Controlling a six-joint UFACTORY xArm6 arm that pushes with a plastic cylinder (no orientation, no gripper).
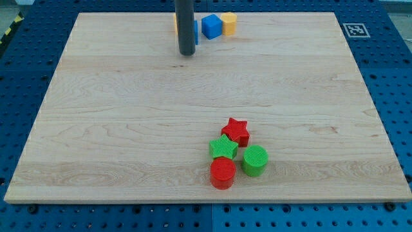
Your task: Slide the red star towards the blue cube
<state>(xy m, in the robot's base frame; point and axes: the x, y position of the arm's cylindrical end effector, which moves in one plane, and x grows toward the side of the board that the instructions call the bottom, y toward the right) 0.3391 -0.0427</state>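
On the pale wooden board (129,116), seen through the one camera view, my tip (187,54) rests near the view's top, well apart from the red star-shaped block (237,131) I am to move. The rod stands straight and upright, its lower end just to the view's left of the blue cube (211,26), partly hiding a blue block (196,29) and an orange block (176,24) behind it; a yellow block (229,22) sits touching the cube's right side.

The rod carries no pincer, so there is nothing to open, close or hold.

The red star lies low on the board, right of centre, touching the green star-shaped block (223,147) below and to its left. A red cylinder (223,173) and a green cylinder (254,160) crowd in just beneath.

The risk, as I judge it: to push the star upward I must come in from below, through that cluster. A careless approach would drag the green star along, or strike the star off-centre and send it spinning wide of the cube.
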